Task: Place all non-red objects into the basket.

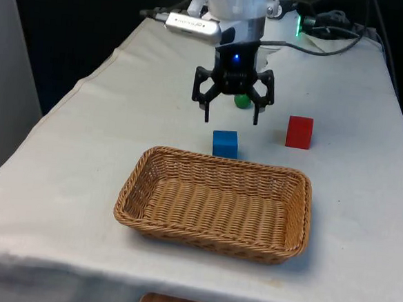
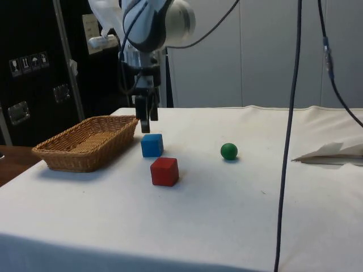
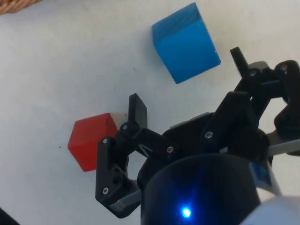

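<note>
Woven wicker basket [image 1: 215, 204], matt white cloth [image 1: 83, 156], smooth matt blue cube [image 1: 225, 144], red cube [image 1: 299, 132].

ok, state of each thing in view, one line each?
gripper: open, empty, hanging above the blue cube
blue cube: on the cloth, just outside the basket's far rim, not gripped
green ball: on the cloth, untouched
red cube: on the cloth, apart from the others
basket: upright, empty
</note>
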`<state>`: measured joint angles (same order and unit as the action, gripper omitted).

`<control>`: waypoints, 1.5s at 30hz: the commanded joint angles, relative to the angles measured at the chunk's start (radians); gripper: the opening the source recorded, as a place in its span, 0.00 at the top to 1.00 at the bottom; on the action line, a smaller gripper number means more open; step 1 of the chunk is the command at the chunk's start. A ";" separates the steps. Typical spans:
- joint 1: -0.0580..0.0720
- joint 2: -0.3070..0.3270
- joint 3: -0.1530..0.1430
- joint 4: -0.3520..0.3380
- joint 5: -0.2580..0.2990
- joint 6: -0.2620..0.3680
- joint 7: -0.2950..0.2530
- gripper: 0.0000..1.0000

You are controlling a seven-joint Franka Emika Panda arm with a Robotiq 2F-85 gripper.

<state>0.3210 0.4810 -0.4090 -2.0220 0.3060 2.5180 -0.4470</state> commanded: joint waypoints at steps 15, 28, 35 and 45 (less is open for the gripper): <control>-0.009 0.076 0.023 0.000 0.034 0.094 -0.014 0.00; -0.009 0.122 0.029 0.002 0.035 0.148 -0.011 0.00; -0.005 0.122 0.024 0.003 0.030 0.141 -0.007 0.00; -0.001 0.123 0.018 0.004 0.025 0.138 -0.002 0.00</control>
<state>0.3210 0.6050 -0.3920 -2.0180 0.3290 2.6550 -0.4480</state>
